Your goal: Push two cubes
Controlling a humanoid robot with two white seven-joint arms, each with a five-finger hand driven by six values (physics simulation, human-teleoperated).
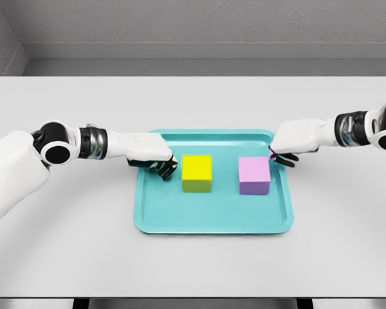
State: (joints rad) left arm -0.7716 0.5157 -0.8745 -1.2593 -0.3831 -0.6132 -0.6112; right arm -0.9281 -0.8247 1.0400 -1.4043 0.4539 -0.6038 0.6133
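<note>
A teal tray [212, 222] with a low raised rim sits on the white table [193, 264], and everything else is placed here from that tray. Inside it, the yellow cube [197, 173] stands left of centre and the pink cube [254, 175] right of centre, apart from each other with a strip of bare tray floor between them. In front of both cubes the tray floor is open up to the near rim; behind them a narrower band runs to the far rim.

The left hand [153, 156] reaches over the tray's left rim, its dark fingers [167, 168] curled downward, holding nothing, right at the yellow cube's left face. The right hand [289, 145] comes over the tray's right rim, its fingers [284, 156] likewise curled at the pink cube's upper right corner. Whether either hand actually touches its cube cannot be told.

The fingertips are dark and small, hard to separate. Both upper arms are cut off by the picture's edges.

Around the tray the table lies wide and bare; a grey wall [193, 26] stands behind.
</note>
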